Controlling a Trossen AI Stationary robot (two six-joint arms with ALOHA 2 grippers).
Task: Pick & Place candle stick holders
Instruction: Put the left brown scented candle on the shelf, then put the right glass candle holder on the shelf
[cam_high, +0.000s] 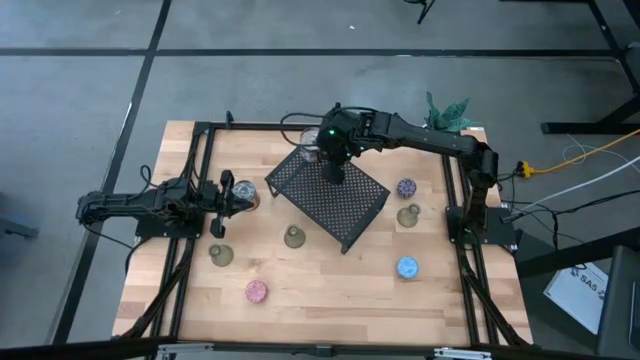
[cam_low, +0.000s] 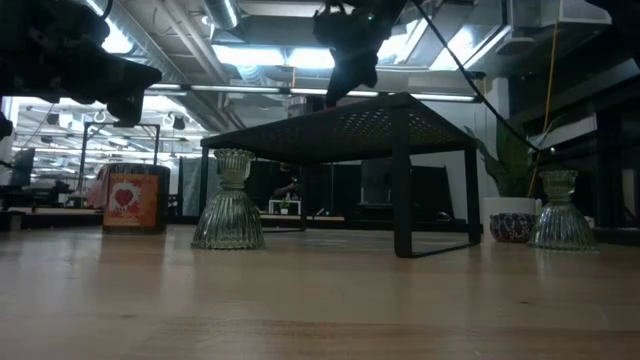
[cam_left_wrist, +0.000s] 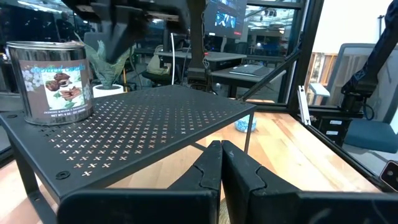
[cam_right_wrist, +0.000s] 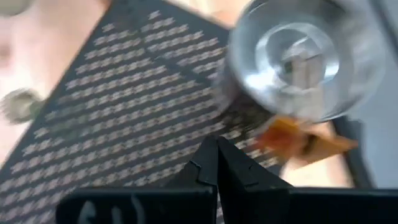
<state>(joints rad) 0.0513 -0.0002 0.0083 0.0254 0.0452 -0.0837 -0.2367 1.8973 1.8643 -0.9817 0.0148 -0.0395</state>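
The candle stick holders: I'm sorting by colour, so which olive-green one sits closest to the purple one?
The olive-green holder directly beside the purple holder, right of the black mesh shelf. The other olive-green ones sit in front of the shelf, farther left.

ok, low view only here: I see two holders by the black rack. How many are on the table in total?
Observer: Six in the high view: a pink holder, a blue holder, a purple holder and three olive holders.
Operator: Any on the rack?
Observer: No holder. Only a tin at the far corner of the rack.
Operator: Grippers?
Observer: Both shut and empty: the right gripper is over the rack, the left gripper waits off the rack's left side.
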